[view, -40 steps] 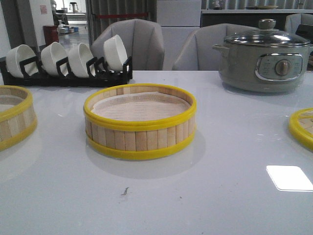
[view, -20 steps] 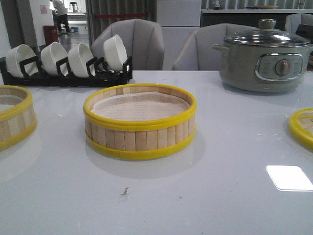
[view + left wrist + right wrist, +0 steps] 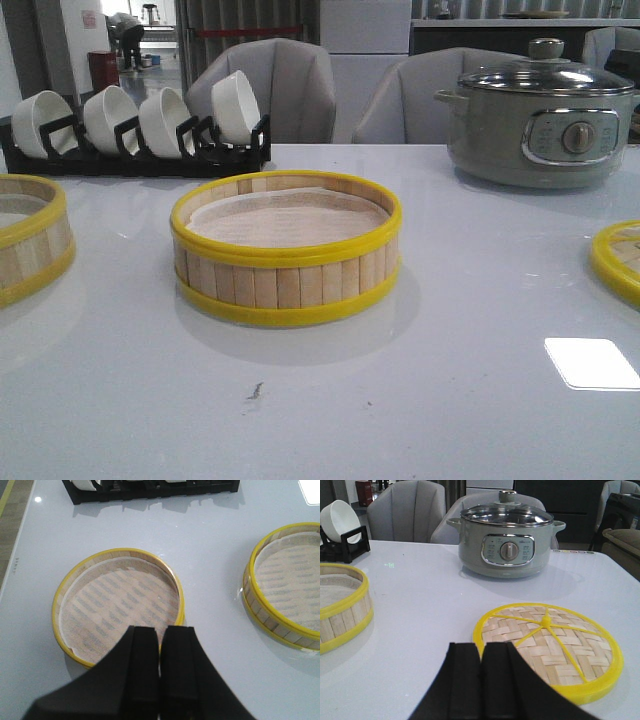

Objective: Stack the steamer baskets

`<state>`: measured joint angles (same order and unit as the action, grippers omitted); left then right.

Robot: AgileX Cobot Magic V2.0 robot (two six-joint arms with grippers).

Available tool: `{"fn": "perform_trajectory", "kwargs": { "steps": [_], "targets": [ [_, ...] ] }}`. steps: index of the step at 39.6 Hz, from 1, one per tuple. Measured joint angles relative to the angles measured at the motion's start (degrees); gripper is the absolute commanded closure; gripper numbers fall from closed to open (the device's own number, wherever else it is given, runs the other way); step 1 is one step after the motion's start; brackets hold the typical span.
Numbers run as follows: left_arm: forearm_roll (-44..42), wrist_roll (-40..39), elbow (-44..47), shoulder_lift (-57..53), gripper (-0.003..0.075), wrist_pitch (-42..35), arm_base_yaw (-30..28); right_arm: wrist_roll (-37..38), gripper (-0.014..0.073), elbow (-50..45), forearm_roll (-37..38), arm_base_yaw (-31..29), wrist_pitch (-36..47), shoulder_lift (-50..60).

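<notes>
Yellow-rimmed centre basket: upright on the white table, open at the top, pale paper lining inside; this is the landmark for the rest.
Left basket: on the table to the left of the centre basket, well apart from it, cut by the front view's edge; the left wrist view shows it whole, also lined.
Lid: woven bamboo with yellow rim and spokes, flat on the table to the right of the centre basket, well apart from it.
Left gripper: black fingers pressed together with nothing between them, hanging above the near rim of the left basket.
Right gripper: fingers likewise closed and empty, just beside the lid's near edge.
Electric pot: grey, glass lid on, behind and to the right of the centre basket.
Bowl rack: black, holding four white bowls on edge, behind and to the left of the centre basket.
</notes>
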<state>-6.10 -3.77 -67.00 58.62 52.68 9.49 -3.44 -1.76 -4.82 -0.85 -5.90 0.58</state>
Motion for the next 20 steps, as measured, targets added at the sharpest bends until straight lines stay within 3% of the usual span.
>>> {"fn": "perform_trajectory", "kwargs": {
  "steps": [20],
  "targets": [
    [-1.1, 0.0, 0.0, 0.0, 0.0634, 0.0, 0.0, 0.0, 0.0566, 0.0, 0.0, 0.0, 0.0, 0.0]
  ]
}}
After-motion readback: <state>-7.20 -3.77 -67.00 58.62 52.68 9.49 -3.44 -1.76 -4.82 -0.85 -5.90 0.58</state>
